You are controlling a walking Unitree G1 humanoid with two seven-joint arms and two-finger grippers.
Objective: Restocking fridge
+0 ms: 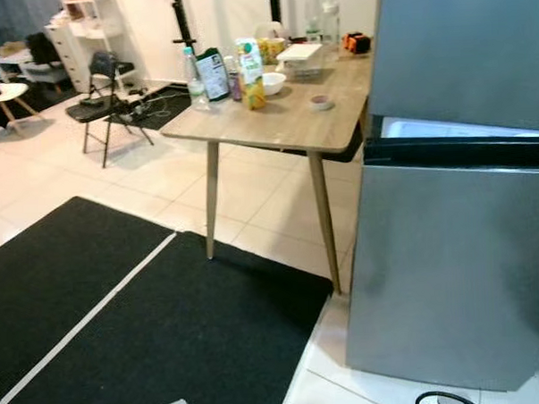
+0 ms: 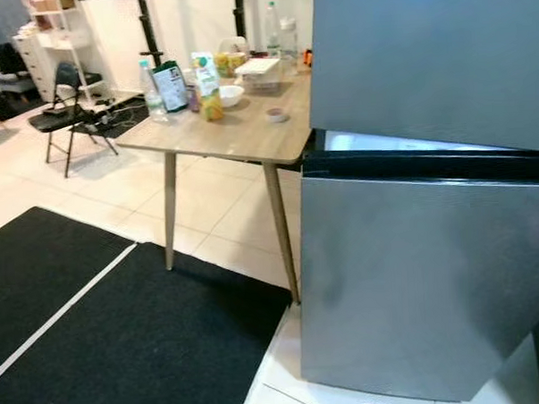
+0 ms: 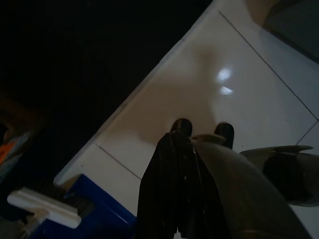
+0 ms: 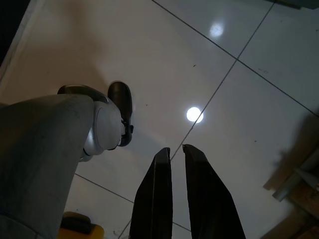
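Both arms are hanging idle over the floor, the left pincer [image 3: 202, 130] and right pincer [image 4: 177, 150] nearly closed and empty, while the groceries [image 1: 249, 73] are waiting on the table [image 1: 284, 121] beside the fridge [image 1: 457, 203], so fetching one seems next.

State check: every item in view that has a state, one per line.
Fridge: a door ajar, a gap with a white interior showing at its top edge.
Juice carton: upright on the table.
Water bottle: upright, capped.
Folding chair: unfolded, standing.
Left hand: empty, hanging idle.
Right hand: empty, fingers nearly together.
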